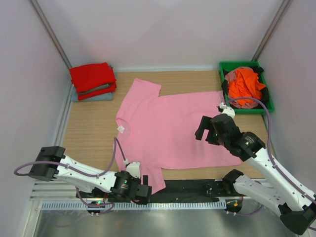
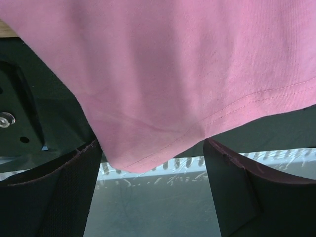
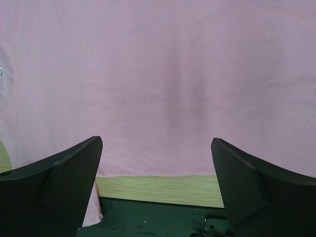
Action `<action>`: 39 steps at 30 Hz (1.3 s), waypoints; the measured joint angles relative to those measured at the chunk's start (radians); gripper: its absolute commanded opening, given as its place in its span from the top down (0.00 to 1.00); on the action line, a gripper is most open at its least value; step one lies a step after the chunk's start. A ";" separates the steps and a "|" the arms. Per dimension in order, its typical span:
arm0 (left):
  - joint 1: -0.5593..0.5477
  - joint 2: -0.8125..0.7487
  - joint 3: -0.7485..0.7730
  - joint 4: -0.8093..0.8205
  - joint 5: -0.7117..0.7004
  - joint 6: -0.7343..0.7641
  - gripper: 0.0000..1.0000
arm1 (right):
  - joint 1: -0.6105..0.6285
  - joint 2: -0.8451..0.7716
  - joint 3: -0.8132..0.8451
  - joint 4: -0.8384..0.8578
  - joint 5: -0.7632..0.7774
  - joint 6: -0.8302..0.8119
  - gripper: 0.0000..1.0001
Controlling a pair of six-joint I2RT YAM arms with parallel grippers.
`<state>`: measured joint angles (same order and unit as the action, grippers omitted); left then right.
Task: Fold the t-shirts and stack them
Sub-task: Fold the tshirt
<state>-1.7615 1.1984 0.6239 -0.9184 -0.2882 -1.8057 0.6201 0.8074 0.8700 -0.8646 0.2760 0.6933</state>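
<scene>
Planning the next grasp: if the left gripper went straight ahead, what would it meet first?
Probably the pink t-shirt, at its sleeve hem, just ahead of the open left gripper; depth is unclear.

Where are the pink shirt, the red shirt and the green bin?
pink shirt (image 1: 173, 128): top view, middle of its spread body.
red shirt (image 1: 91, 76): top view, upper face of the folded shirt.
green bin (image 1: 238, 63): top view, its far rim.

Light bright, diffuse, even; shadows faint. Top view sharp. Wrist views: pink t-shirt (image 3: 158, 84) evenly lit; reflections on metal ledge (image 2: 153, 197).
</scene>
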 measured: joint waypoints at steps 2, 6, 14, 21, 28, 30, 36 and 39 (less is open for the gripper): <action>-0.011 0.018 0.004 0.010 -0.001 -0.005 0.20 | 0.000 -0.009 0.000 -0.006 0.001 0.005 0.02; -0.035 0.019 0.004 0.014 -0.006 -0.026 0.32 | 0.000 -0.017 0.000 -0.019 0.003 0.014 0.02; -0.051 0.016 -0.011 0.031 -0.004 -0.055 0.85 | 0.000 -0.015 0.000 -0.037 0.018 0.018 0.02; -0.051 -0.063 -0.028 0.023 -0.053 -0.073 1.00 | 0.000 0.049 -0.011 -0.095 0.097 0.116 0.00; -0.022 -0.432 -0.025 -0.099 -0.211 -0.056 1.00 | 0.041 0.195 -0.091 -0.124 0.077 0.202 0.00; 0.011 -0.550 -0.025 -0.124 -0.263 -0.011 1.00 | 0.059 0.188 -0.092 -0.155 0.092 0.239 0.00; 0.146 -0.722 -0.025 -0.125 -0.356 0.229 1.00 | 0.079 0.026 -0.145 -0.127 0.079 0.322 0.00; 0.247 -0.649 -0.020 -0.058 -0.340 0.382 1.00 | 0.079 -0.034 -0.174 -0.025 0.045 0.303 0.00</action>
<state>-1.5143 0.5491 0.6037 -0.9768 -0.6281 -1.4235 0.6994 0.7731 0.6956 -0.8894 0.3206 0.9958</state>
